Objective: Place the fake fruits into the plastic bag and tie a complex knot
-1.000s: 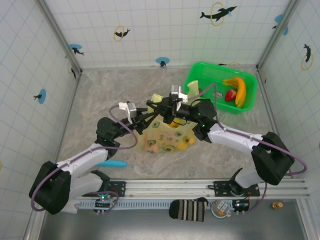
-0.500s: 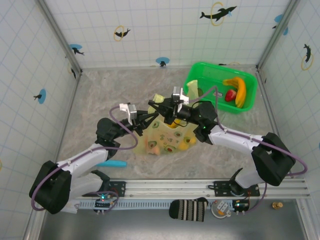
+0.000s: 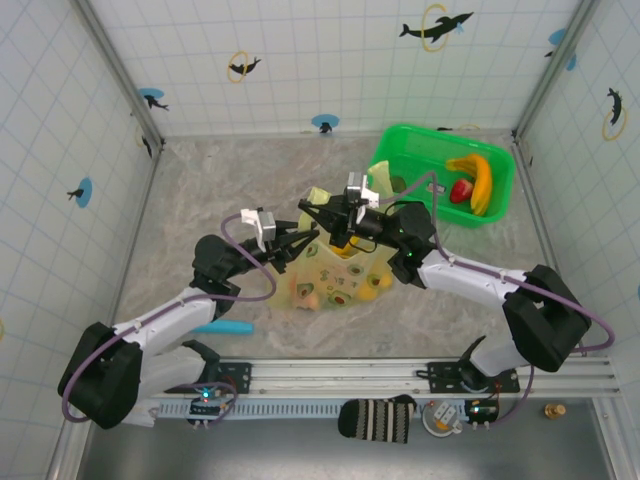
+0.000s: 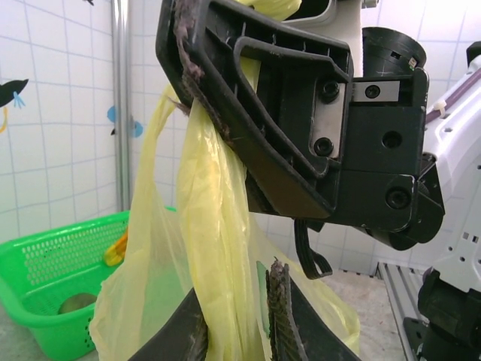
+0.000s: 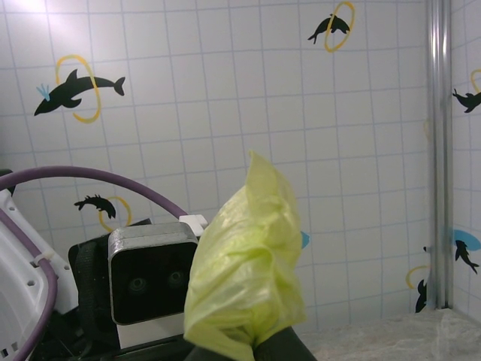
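Thin crinkled yellow plastic bag (image 4: 218,248), twisted rope-like

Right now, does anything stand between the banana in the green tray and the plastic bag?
No object lies on the table between the green tray with the banana and the plastic bag. But the right hand pinches the bag's gathered top, the left hand beside that strip.

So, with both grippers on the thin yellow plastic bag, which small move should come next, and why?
Only the right gripper pinches bunched strands of the thin translucent yellow plastic bag, so probably close the left gripper on them, then ease it away from the right gripper to draw them taut for knotting.
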`<state>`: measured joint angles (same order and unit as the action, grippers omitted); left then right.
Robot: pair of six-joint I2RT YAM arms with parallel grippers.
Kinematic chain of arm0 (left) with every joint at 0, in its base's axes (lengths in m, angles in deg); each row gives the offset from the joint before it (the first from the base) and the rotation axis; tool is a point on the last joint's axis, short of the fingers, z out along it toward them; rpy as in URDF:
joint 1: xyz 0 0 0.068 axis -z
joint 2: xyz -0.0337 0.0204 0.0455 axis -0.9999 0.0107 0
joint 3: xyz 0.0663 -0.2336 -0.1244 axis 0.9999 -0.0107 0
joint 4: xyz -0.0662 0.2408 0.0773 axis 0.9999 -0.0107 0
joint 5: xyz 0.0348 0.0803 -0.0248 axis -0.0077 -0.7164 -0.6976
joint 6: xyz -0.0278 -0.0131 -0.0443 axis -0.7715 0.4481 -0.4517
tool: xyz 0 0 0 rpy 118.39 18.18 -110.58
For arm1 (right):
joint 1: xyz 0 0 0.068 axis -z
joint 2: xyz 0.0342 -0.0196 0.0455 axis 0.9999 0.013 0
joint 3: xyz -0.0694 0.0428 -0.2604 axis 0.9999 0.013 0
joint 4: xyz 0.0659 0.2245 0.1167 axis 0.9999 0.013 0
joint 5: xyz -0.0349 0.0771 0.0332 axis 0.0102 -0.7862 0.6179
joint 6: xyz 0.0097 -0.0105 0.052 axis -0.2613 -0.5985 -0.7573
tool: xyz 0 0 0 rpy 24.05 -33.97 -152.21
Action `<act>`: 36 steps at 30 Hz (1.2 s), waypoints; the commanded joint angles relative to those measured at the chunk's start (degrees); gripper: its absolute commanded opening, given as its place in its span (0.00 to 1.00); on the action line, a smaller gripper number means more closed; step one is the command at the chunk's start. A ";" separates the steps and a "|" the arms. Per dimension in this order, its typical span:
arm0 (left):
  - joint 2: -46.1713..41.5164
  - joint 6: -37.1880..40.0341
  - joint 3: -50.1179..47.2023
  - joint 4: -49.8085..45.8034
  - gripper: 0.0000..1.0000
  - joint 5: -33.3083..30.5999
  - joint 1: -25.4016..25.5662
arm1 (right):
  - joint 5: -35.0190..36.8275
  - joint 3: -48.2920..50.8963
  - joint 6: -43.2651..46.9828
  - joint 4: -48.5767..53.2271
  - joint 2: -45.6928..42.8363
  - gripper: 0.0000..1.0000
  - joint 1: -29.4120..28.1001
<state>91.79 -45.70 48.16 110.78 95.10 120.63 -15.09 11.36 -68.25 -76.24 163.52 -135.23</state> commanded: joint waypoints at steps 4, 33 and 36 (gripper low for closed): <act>-0.22 2.36 2.99 -0.78 0.05 1.13 0.49 | -0.59 0.18 -0.24 -0.77 -1.14 0.00 0.47; 3.59 -6.43 2.21 11.08 0.00 9.70 -12.46 | 10.84 18.95 17.70 25.93 -43.32 0.80 20.53; 2.91 -6.07 1.26 11.19 0.00 9.52 -13.17 | 9.18 22.54 13.37 21.93 -41.93 0.81 25.28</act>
<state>95.37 -49.68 50.17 116.20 102.58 108.21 -8.22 31.64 -52.01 -51.10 121.03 -112.70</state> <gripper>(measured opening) 0.051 0.807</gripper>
